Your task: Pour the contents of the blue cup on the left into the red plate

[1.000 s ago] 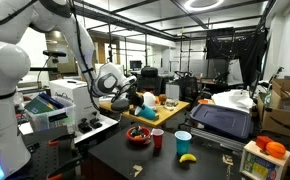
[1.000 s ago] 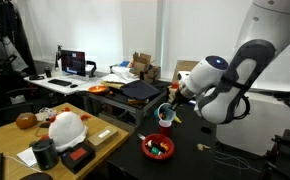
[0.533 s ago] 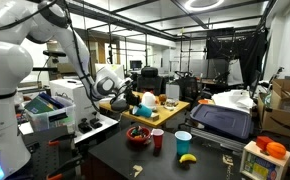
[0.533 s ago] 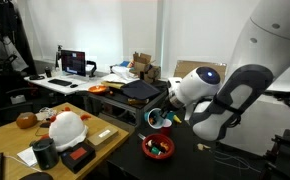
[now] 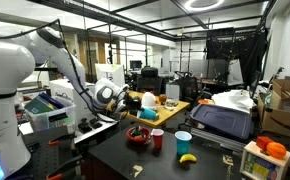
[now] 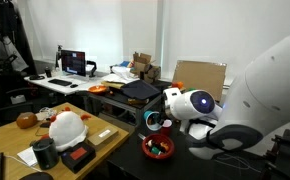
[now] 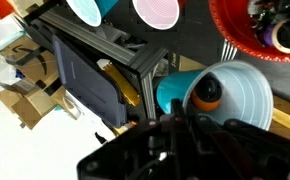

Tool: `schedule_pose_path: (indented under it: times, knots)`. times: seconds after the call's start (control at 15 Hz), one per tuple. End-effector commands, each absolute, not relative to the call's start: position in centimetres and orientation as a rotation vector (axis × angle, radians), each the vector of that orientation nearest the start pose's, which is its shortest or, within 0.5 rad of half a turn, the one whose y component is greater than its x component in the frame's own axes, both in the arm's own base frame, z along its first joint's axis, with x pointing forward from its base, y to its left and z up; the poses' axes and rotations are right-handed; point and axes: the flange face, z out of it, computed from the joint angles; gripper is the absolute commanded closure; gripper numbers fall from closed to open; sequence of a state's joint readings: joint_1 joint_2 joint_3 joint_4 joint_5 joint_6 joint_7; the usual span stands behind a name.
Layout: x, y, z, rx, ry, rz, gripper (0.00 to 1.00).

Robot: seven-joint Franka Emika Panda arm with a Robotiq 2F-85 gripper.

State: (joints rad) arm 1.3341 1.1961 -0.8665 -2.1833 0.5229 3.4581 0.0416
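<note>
A: Status, blue cup (image 7: 235,95)?
B: Teal tumbler, tipped far over, mouth toward lens, centre right of wrist view; orange-and-dark item inside.
A: And the red plate (image 7: 230,35)?
B: Upper right, same view; dark red, round, raised rim, coloured bits in it. In an exterior view, lower centre of frame, cup (image 6: 155,120) just above plate (image 6: 156,157).
</note>
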Motion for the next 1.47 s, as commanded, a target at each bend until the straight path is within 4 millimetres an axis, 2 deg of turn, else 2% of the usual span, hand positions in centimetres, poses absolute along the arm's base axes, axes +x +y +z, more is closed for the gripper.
schedule_pose_path:
  times: [0.0, 0.33, 0.8, 0.93, 1.0, 1.2, 1.4]
  knots:
    - [52.8, 17.5, 10.1, 2.251, 0.51, 1.037, 0.99]
    - [52.8, 16.0, 8.4, 2.207, 0.471, 1.036, 0.99]
    - [53.4, 17.3, 7.0, 2.185, 0.462, 1.08, 0.99]
    - [53.7, 17.9, 7.0, 2.164, 0.461, 1.11, 0.99]
    - [53.2, 17.2, 8.6, 2.158, 0.459, 1.119, 0.99]
    - [52.8, 17.2, 9.5, 2.132, 0.438, 1.155, 0.99]
    - [52.4, 16.9, 9.6, 2.121, 0.426, 1.167, 0.99]
